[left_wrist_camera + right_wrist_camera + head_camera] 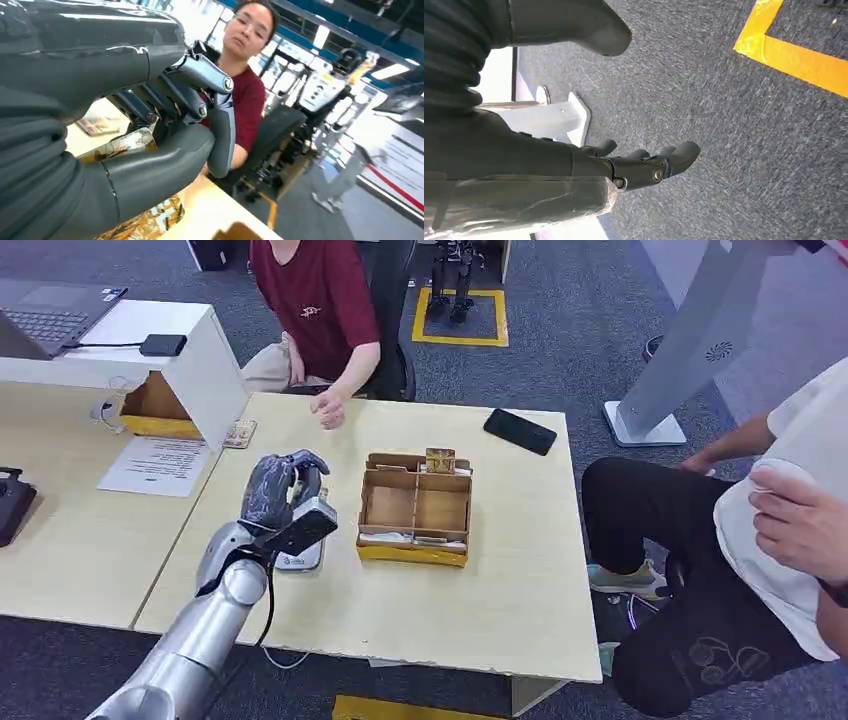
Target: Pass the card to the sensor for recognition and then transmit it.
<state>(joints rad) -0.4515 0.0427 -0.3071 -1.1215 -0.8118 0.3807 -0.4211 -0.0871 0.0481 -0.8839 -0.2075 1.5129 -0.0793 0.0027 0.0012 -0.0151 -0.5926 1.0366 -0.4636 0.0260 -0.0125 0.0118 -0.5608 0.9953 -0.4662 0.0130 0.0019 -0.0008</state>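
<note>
Card [127,145], printed in mottled browns and golds, sits pinched between the thick grey thumb and dark fingers of the left robot hand [283,490] at centre-left of the head view, held above a small pale sensor pad [303,558] on the light wooden worktop [500,580]. It looks thin, light and fairly stiff, with a glossy face likely to slip, so a hold along the edges, leaving the flat face free towards the sensor, seems soundest. At centre frame stands a brown cardboard box [415,508] split into compartments with a yellow front lip, another patterned card [440,459] upright at its far rim. A black phone [520,431] lies upper right of it. The right robot hand [644,162] hangs spread and empty over grey carpet. A seated person's hand [328,410] rests at the worktop's far edge.
</note>
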